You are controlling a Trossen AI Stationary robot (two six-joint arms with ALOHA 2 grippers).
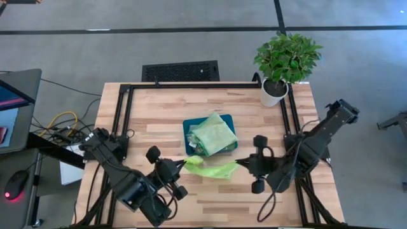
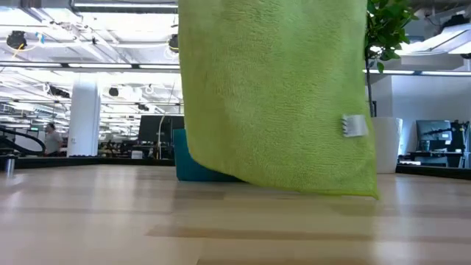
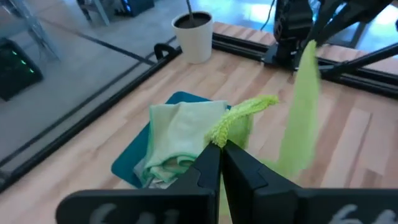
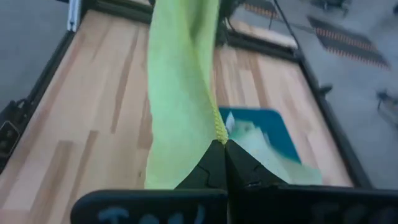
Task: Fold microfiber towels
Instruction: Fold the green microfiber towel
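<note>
We see the lime green towel (image 2: 276, 96) nearest the low camera — a nubby, looped microfiber sheet hanging in the air above the wooden table (image 1: 165, 108), its lower edge just clear of the boards, a small white tag (image 2: 354, 126) sewn near one side edge. From above, its long axis runs left to right between the two grippers, hanging slack. The left gripper (image 1: 182, 166) pinches one corner with fingers closed tight on the fuzzy hem; the right gripper (image 1: 241, 165) clamps the opposite corner the same way. Beyond it sits the rigid teal tray (image 1: 187, 130) mid-table, holding a crumpled pale sage green towel (image 1: 213, 132) — soft, rumpled folds. Farthest back stands a leafy plant (image 1: 287, 56) in a smooth white pot (image 1: 273, 93).
</note>
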